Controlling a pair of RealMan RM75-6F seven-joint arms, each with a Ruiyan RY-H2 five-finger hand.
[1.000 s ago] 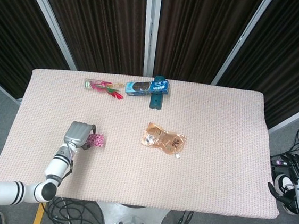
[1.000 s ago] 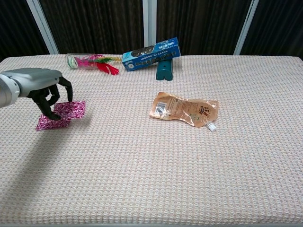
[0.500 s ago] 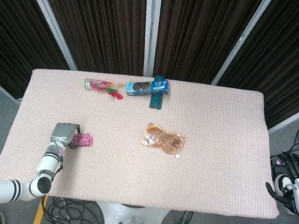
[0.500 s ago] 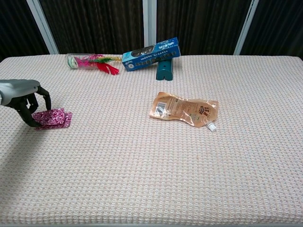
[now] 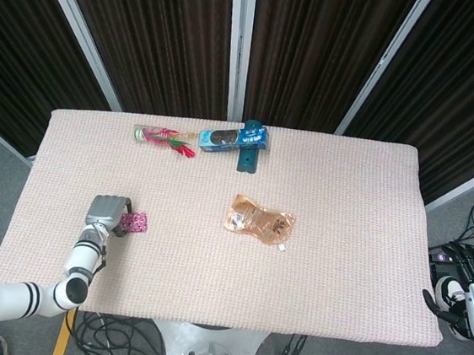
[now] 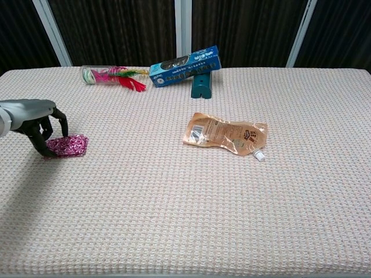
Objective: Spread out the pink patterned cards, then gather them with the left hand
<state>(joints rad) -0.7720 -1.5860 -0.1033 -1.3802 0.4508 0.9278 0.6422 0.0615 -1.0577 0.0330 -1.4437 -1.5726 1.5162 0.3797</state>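
Compared with a second ago, the pink patterned cards (image 6: 69, 145) no longer lie fanned as two offset rectangles; they now sit bunched in one small overlapping heap, and the heap lies further toward the left edge of the woven beige tabletop (image 6: 191, 202) than it did then. The grey left hand (image 6: 36, 116) has moved that way with them and sits lower over the cloth. Over the last half second the shift is slight: hand and heap lie a touch nearer the middle.

The left hand arches over the left part of the heap with its dark fingers (image 6: 43, 142) curled downward, tips touching the cards' near-left edge and the cloth beside it; whether it pinches a card or merely rests on the pile cannot be told. In the head view the cards (image 5: 135, 222) jut out just to the right of the hand (image 5: 104, 212).

The right hand (image 5: 464, 296) hangs off the tabletop's right edge, well apart from the cards; its finger pose is too small to tell.

Elsewhere, unchanged, lie an orange spouted pouch (image 6: 226, 135), a blue carton (image 6: 185, 65) and a clear tube with red feathers (image 6: 110, 76).
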